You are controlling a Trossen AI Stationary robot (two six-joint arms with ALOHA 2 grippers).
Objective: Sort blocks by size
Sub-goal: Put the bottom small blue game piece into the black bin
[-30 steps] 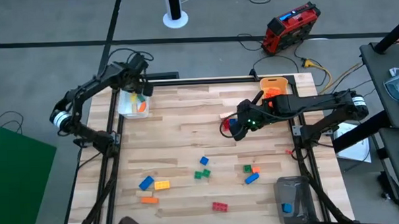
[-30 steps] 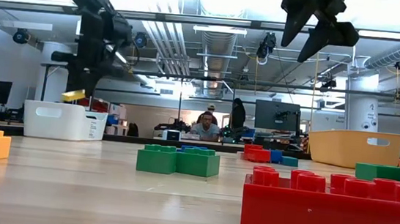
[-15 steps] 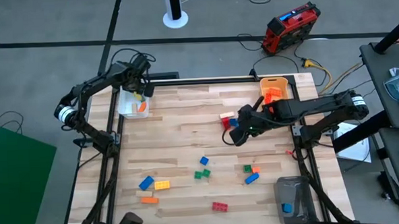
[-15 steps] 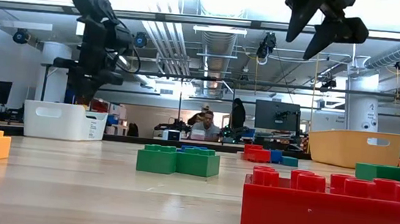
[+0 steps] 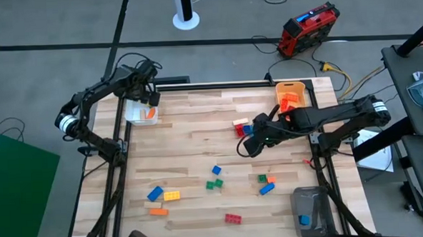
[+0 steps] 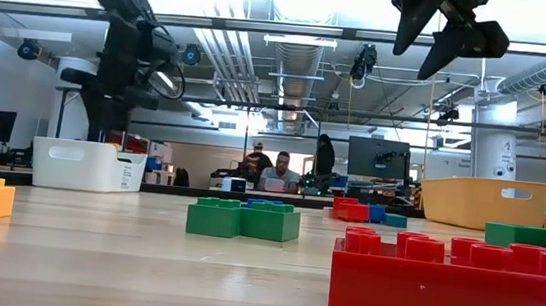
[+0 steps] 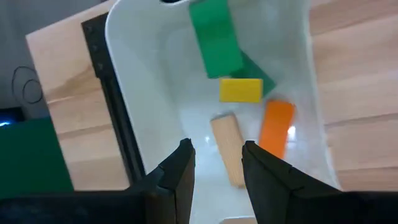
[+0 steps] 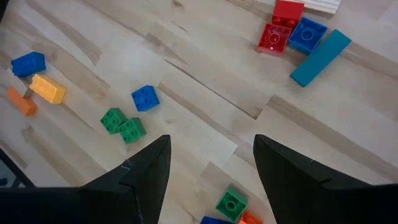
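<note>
The left gripper [image 5: 150, 97] hung over the white bin [image 5: 131, 112] at the table's far left corner, its arm bent back along the table edge. Its fingers [image 7: 176, 176] stood a little apart with nothing between them. Inside the bin lay a green block [image 7: 215, 38], a yellow block [image 7: 240, 89], an orange block [image 7: 275, 129] and a beige block [image 7: 227, 148].

The right arm reached in from the right side, forearm stretched toward the table's middle, and the right gripper [image 5: 246, 147] hovered above the wood with its fingers [image 8: 143, 176] spread wide and empty. Just beyond it lay a cluster of red and blue blocks [image 5: 242, 126], probably four pieces, though they crowd together. The other loose blocks [image 5: 214, 178] were scattered over the near half of the table [image 5: 184, 145].
</note>
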